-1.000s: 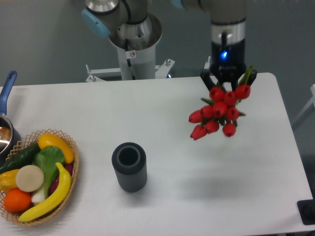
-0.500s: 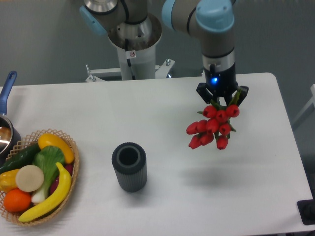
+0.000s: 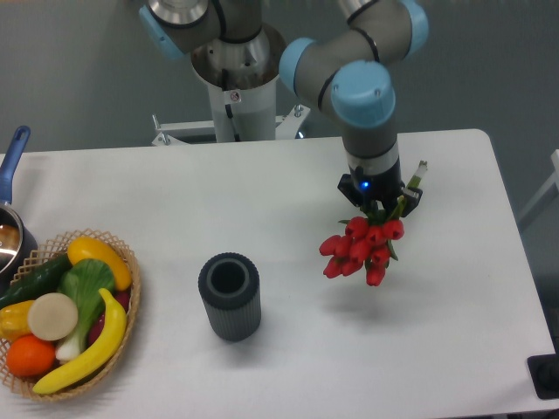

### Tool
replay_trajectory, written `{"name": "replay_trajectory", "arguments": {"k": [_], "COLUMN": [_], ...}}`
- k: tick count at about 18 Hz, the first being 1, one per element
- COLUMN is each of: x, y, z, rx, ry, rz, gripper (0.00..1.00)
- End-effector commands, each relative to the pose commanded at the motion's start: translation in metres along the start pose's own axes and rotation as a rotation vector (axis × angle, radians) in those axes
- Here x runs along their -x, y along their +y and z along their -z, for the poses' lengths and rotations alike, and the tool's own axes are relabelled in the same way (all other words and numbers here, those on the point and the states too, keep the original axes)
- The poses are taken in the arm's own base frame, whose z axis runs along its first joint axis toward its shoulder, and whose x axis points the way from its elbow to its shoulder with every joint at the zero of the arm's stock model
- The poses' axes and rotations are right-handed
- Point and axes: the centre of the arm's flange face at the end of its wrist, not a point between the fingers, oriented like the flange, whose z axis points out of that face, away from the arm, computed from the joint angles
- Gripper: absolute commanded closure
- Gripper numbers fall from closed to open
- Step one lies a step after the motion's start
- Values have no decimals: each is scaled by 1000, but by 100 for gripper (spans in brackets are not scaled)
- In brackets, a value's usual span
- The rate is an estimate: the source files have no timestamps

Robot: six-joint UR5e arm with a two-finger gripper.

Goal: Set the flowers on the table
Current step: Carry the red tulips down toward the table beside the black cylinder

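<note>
The flowers are a bunch of red tulips with green stems, hanging blooms-down and slightly to the left from my gripper. The gripper is shut on the stems, which stick up to its right. The bunch hangs low over the right half of the white table, with its soft shadow just below and right of it. The lowest blooms do not yet touch the surface.
A dark ribbed cylindrical vase stands open-topped left of the flowers. A wicker basket of fruit and vegetables sits at the front left. A pot with a blue handle is at the left edge. The arm's base is behind the table.
The gripper has come down and a little forward and left with the flowers. The bunch now hangs lower over the table, and the arm's elbow has come into view above it.
</note>
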Motion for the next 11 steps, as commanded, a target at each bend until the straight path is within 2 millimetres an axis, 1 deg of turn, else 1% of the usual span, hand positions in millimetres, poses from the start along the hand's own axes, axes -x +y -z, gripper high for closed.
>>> {"name": "replay_trajectory", "arguments": {"k": [4, 7, 11], "x": [-2, -3, 0], "y": [-3, -6, -7], "z": [-8, -21, -19], "rx": [6, 18, 7], "ry": [15, 34, 33], "rz": [-35, -40, -37], "gripper": [64, 64, 63]}}
